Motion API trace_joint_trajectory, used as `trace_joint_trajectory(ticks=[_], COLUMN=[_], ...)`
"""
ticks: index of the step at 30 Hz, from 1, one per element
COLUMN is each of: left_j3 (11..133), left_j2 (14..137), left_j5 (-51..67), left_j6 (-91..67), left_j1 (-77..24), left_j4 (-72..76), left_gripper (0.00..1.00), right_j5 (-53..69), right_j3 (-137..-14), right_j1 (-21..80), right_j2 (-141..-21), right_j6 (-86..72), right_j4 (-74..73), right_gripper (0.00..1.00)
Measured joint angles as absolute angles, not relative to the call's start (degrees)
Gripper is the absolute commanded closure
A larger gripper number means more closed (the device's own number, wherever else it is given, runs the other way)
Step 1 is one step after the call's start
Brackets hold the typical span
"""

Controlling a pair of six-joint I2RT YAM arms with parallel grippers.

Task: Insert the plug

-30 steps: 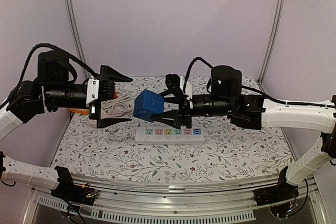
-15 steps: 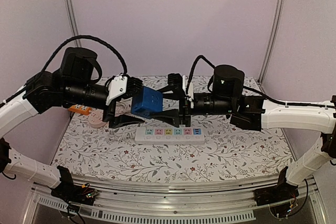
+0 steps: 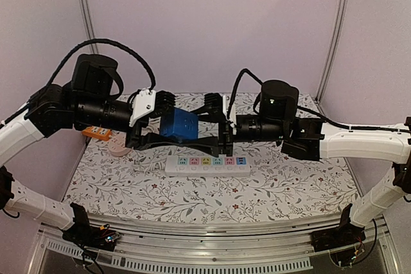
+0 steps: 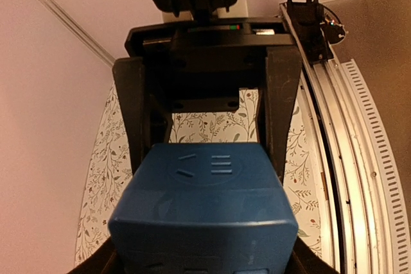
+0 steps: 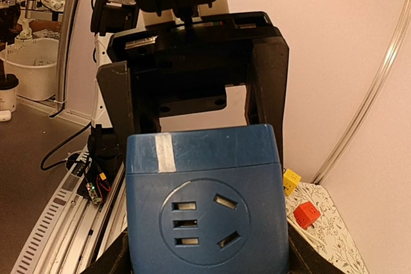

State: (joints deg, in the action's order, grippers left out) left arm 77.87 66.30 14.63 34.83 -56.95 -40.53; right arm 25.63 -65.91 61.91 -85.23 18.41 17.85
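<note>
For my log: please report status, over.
Left pincer and right pincer shut on blue cube plug. Plug midair above power strip. Strip unoccupied.

Both wrist views' bottom edges cut off the blue cube [image 4: 204, 210]

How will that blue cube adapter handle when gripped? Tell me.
The blue cube adapter looks like rigid moulded plastic, so it is probably stiff. Its smooth faces may slip in a loose grip. Flat sides and a boxy shape suggest it won't roll.
</note>
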Motion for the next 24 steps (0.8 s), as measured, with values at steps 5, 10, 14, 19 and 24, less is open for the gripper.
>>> trace_joint_trajectory(ticks=[5, 10, 14, 19, 24], left_j3=[77.95, 77.97, 79.29, 79.75, 85.52], left_j2=[66.30, 67.22, 73.01, 83.81, 93.49], left_j5=[14.59, 11.18, 7.03, 2.66, 4.80], left_j6=[34.50, 34.81, 35.27, 39.11, 47.99], left_j1=[-56.95, -56.77, -53.19, -48.53, -45.30], left_j4=[-40.95, -43.00, -49.23, -56.62, -65.93], left_gripper=[1.00, 1.00, 1.00, 1.00, 1.00], right_j5=[25.26, 20.05, 12.80, 5.54, 2.15], right_j3=[-65.91, -65.95, -66.06, -65.36, -62.61], right_j1=[62.00, 62.35, 59.55, 51.03, 46.98], right_j2=[-85.23, -85.23, -85.03, -84.77, -85.47], right_j6=[18.35, 14.74, 7.68, -4.38, -12.25], right_j4=[17.56, 15.77, 10.66, 3.73, -1.80], right_gripper=[0.58, 0.01, 0.01, 0.01, 0.01])
